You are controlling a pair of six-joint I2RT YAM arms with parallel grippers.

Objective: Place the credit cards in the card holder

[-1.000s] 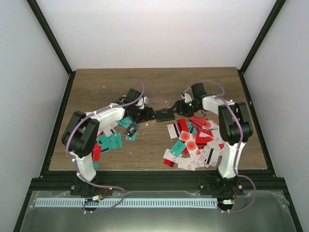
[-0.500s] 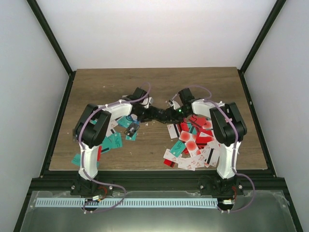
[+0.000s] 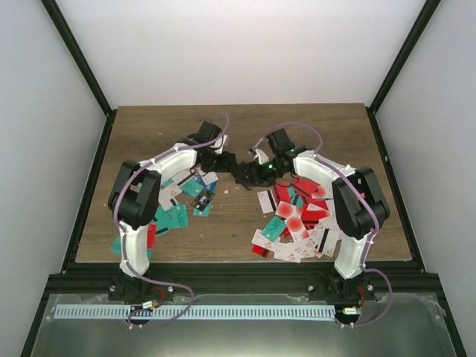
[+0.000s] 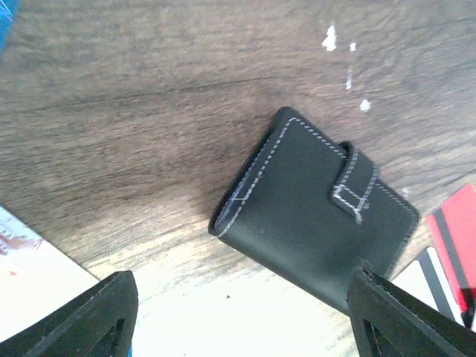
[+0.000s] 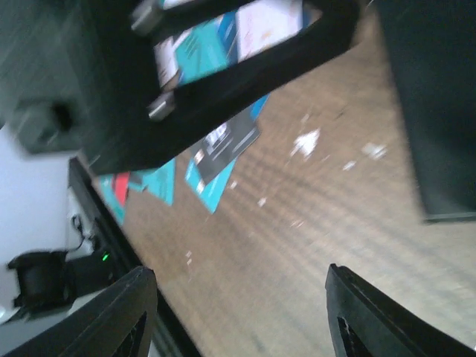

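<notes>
Seeing card holder point(image 4: 316, 216) shut, strap tab point(image 4: 355, 190) across its flap, lying flat on the desk point(image 4: 149, 111) at center-right of the left wrist frame, skewed, spine toward the left. In the overhead, sits mid-desk between the two arm tips, mostly hidden under them.

Reading left jaws as spread wide, nothing clamped: fingers point(image 4: 104, 316) in the bottom corners of the left wrist frame, the right-hand one overlapping the holder's lower corner. Can't tell whether touching.

Reading right jaws as apart too, gripping nothing: fingers point(image 5: 111, 316) at the bottom of the right wrist frame, bare desk between. Heavy blur there; dark shape point(image 5: 435, 111) at right edge not identifiable.

Credit cards point(image 3: 297, 216) loose on the desk: red and white heap lower right of center in the overhead, teal bunch point(image 3: 172, 214) lower left of center, dark-and-teal card point(image 3: 202, 199) just right of that bunch. Also catching a red card point(image 4: 457, 238) at the right edge of the left wrist frame, white card point(image 4: 30, 256) at the left edge.
</notes>
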